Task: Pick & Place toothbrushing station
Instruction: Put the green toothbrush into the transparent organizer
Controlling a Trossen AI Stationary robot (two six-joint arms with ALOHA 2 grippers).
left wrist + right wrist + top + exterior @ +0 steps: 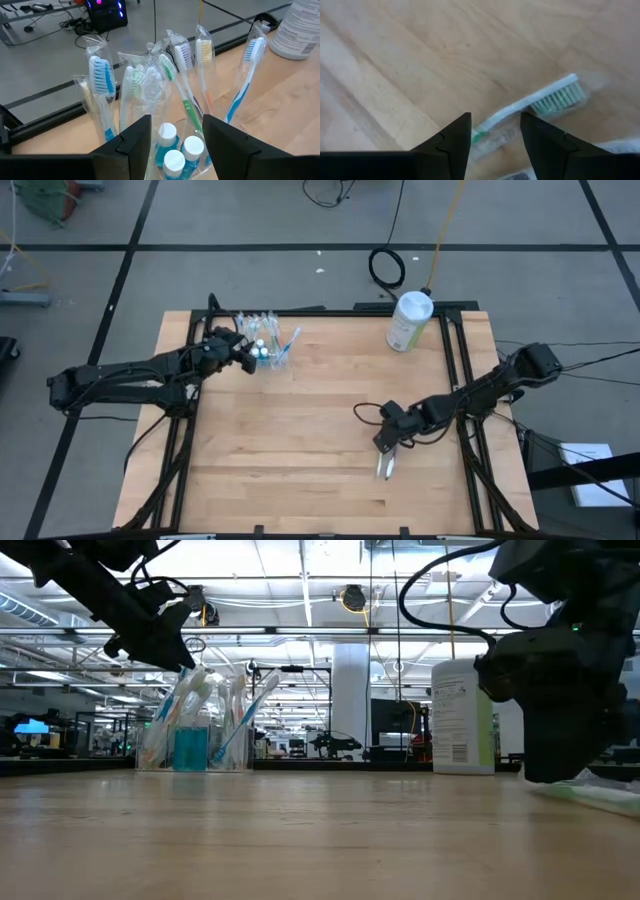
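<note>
High view shows the wooden table (300, 430) in the middle of the frame. At its upper left the left gripper (247, 352) is just beside the toothbrushing station (268, 343), a clear cup full of wrapped toothbrushes and small blue tubes with white caps. In the left wrist view the two dark fingers (134, 137) stand apart, on either side of the white caps, and they do not press on anything that I can see. In the low view the cup (195, 745) stands upright at the left of the frame, with the left arm above it.

At the lower right of the table in the high view, the right gripper (386, 448) is low over wrapped toothbrushes (385, 467) that lie flat on the wood. In the right wrist view its fingers (451, 137) are spread, and the green handle of one toothbrush (530, 102) passes between them; the pale green bristles lie beyond the fingertips. It is not gripped.

A white canister with green label (408, 320) stands upright near the upper right edge of the table, well apart from both grippers.
</note>
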